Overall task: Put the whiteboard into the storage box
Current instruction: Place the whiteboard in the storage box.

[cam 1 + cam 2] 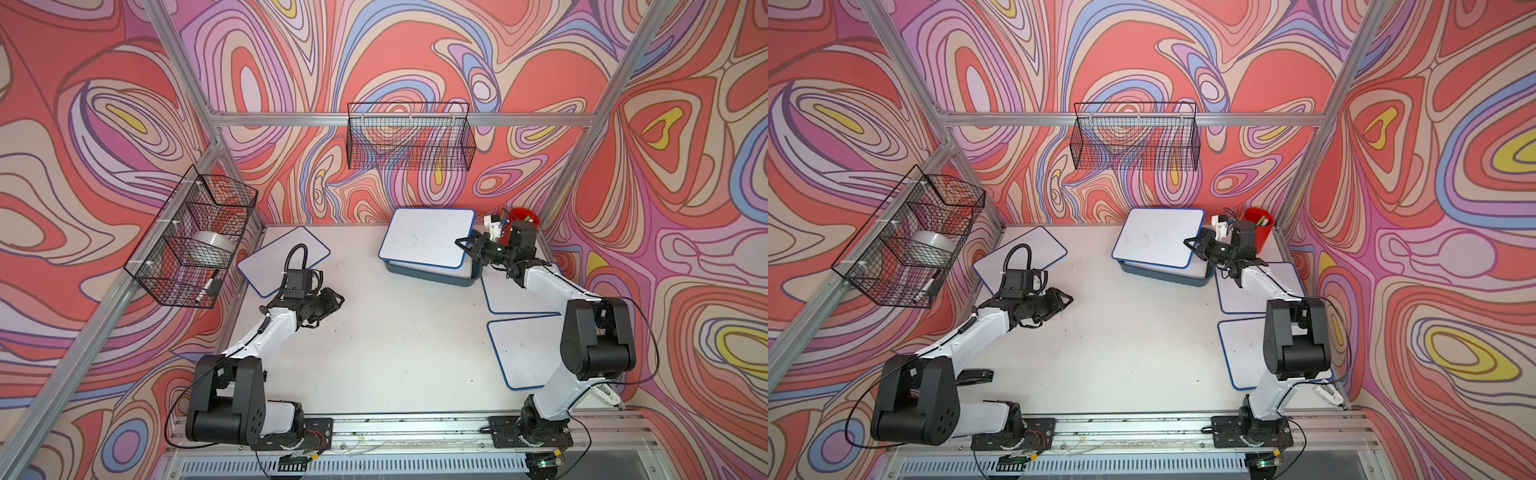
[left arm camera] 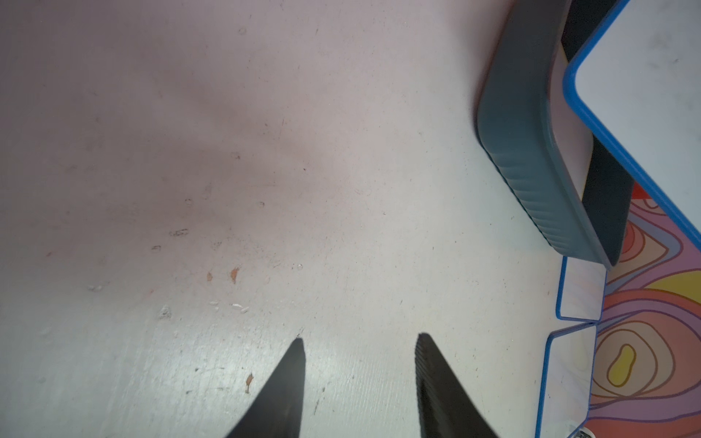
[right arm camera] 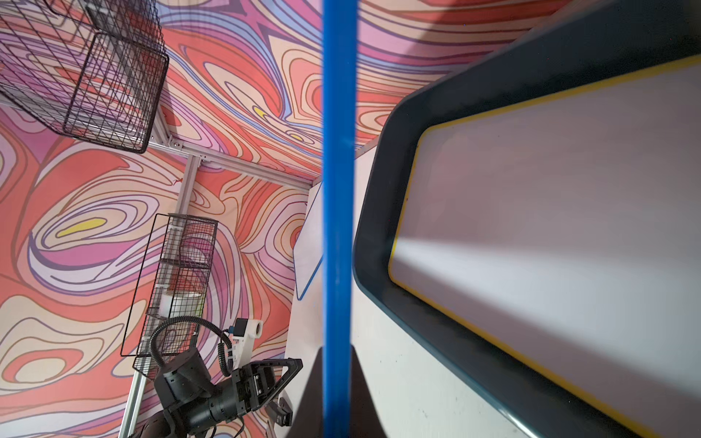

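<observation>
1 yellow-edged whiteboard (image 3: 550, 227) lies in the shallow teal plastic storage box (image 1: 428, 277). The right gripper (image 1: 464, 246) clamps a blue-edged whiteboard (image 1: 424, 237) over it. The left gripper (image 2: 360, 339) is narrow and empty. 3 spare boards (image 1: 282, 259) lie on the worktop (image 1: 395, 340).

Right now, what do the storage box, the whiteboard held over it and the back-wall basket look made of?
Storage box: likely moulded plastic, matte teal, with fine ribbing on its wall. Whiteboard: smooth white sheet, faintly smudged, in a blue rim that looks plastic; core unclear. Basket: thin black wire mesh, probably coated metal.
</observation>
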You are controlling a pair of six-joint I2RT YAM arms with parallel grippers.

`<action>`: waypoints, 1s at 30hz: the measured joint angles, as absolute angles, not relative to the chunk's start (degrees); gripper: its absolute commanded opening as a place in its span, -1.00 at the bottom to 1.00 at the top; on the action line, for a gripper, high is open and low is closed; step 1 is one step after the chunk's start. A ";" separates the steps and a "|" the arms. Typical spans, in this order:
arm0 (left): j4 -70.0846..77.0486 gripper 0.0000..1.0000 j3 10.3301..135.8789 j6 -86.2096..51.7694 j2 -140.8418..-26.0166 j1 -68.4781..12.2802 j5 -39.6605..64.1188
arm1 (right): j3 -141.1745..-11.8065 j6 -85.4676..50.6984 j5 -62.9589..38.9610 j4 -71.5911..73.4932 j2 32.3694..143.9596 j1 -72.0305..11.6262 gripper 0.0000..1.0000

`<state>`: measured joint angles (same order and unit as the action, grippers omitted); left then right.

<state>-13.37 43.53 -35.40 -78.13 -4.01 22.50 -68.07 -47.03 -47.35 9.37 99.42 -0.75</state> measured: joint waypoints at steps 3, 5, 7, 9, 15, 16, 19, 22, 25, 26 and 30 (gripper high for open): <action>-13.34 -0.12 43.53 -35.38 -78.15 -4.01 22.50 | -69.21 -46.50 -47.20 8.56 100.01 0.12 -1.00; -13.41 -0.12 43.68 -35.38 -78.24 -4.01 22.48 | -70.70 -45.17 -46.63 6.31 100.53 0.71 -1.00; -13.41 -0.12 43.99 -35.40 -78.43 -4.01 22.48 | -72.36 -43.68 -46.09 4.01 101.36 1.08 -0.99; -13.37 -0.13 44.38 -35.38 -78.65 -4.01 22.50 | -73.82 -42.37 -46.02 2.74 102.85 1.23 -0.99; -12.99 -0.12 44.77 -35.62 -79.13 -4.01 22.55 | -74.74 -40.58 -46.30 -0.73 107.50 1.37 -0.96; -12.84 -0.12 44.77 -35.68 -79.29 -4.01 22.61 | -74.83 -40.69 -47.09 -0.91 108.47 1.37 -0.96; -12.58 -0.12 44.77 -36.05 -79.59 -4.01 22.81 | -75.70 -40.82 -48.31 -0.89 110.21 1.39 -0.89; -12.32 -0.13 44.77 -36.29 -79.59 -4.01 22.96 | -77.19 -40.69 -49.15 -0.89 111.53 1.56 -0.76; -12.16 -0.12 44.77 -36.29 -79.59 -4.01 22.96 | -78.46 -39.42 -48.80 -1.37 112.81 1.61 -0.59; -12.16 -0.12 44.77 -36.29 -79.59 -4.01 22.96 | -78.78 -38.89 -48.56 -1.87 113.12 1.61 -0.55; -12.19 -0.12 44.77 -36.25 -79.59 -4.01 22.90 | -80.01 -35.66 -46.04 -6.28 113.36 1.56 -0.43</action>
